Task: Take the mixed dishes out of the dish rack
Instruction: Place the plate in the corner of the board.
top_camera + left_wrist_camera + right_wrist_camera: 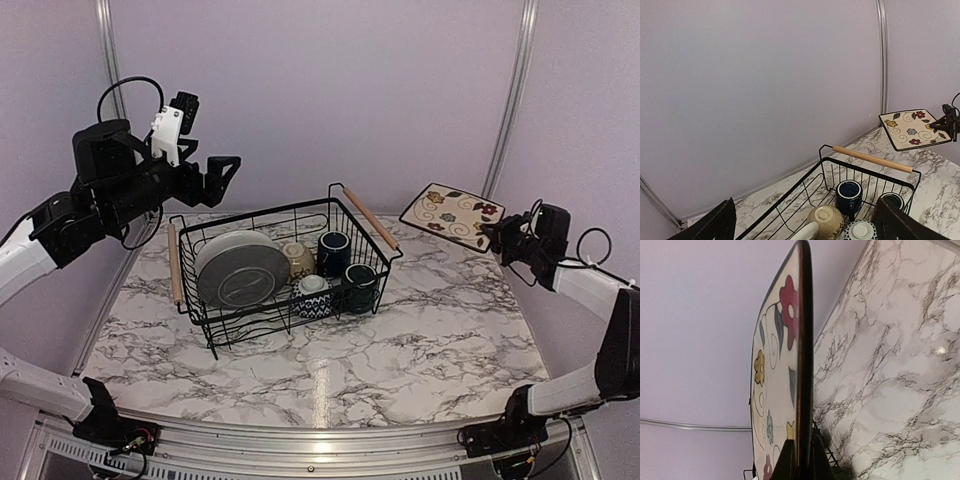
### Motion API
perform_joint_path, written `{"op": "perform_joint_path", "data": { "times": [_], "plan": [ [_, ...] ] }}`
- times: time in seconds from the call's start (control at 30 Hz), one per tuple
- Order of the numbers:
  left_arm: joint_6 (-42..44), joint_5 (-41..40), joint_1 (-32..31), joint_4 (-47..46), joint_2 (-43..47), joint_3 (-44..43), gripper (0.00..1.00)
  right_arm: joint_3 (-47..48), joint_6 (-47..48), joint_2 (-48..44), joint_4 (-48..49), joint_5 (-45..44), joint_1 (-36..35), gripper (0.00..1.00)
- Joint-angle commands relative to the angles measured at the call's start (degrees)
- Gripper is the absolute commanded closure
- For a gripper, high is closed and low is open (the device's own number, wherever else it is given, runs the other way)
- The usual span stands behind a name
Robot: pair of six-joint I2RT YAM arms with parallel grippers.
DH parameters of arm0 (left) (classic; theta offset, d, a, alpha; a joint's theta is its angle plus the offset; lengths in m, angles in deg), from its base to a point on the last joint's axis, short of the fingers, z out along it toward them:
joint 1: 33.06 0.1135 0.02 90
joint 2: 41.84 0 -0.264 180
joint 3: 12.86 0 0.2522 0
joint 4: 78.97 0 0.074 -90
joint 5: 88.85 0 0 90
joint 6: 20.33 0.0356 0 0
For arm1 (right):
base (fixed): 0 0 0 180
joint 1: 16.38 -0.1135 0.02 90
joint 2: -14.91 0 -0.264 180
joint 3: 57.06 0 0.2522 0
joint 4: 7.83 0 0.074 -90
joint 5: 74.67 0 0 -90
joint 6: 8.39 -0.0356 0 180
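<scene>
The black wire dish rack (355,278) with wooden handles stands mid-table. In it lean a grey round plate (240,270), a cream bowl (298,258), a patterned bowl (314,296) and two navy mugs (334,250) (360,285). My right gripper (497,235) is shut on the edge of the square floral plate (452,214) and holds it above the table at the right; the right wrist view shows the plate edge-on (802,340). My left gripper (222,170) is open and empty, high above the rack's left side. The left wrist view shows the rack (870,159) below.
A marble tabletop (420,340) spreads around the rack. Lilac walls with metal posts (510,90) close the back and sides. The rack's right wooden handle (370,217) points toward the held plate.
</scene>
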Motion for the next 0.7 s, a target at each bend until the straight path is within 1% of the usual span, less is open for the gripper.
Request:
{"op": "perform_joint_path", "data": {
  "times": [0.0, 0.2, 0.37, 0.47, 0.53, 0.67],
  "plan": [
    [-10.4, 6.5, 3.3, 4.5, 1.8, 0.8, 0.01, 0.8, 0.3, -5.2, 13.9, 2.2, 4.9, 1.0],
    [-16.8, 8.9, 7.0, 5.1, 0.9, 1.6, 0.01, 1.3, 8.8, -3.9, 7.8, -1.5, 6.1, 1.0],
    [-19.9, 10.1, 7.8, 2.8, 0.6, 4.0, 0.01, 1.6, 15.2, 0.1, 7.7, -2.7, 6.1, 1.0],
    [-20.4, 10.4, 7.9, 3.3, -0.2, 3.7, 0.01, 1.0, 17.4, 3.2, 9.9, -1.9, 6.1, 1.0],
    [-20.5, 10.4, 7.9, 3.7, -0.4, 3.7, 0.01, 0.2, 17.8, 5.5, 13.3, -0.5, 6.1, 1.0],
    [-21.1, 10.3, 8.2, 3.4, -0.4, 4.1, 0.01, -0.6, 18.6, 9.6, 17.5, -1.7, 5.9, 1.0]
  ]
}}
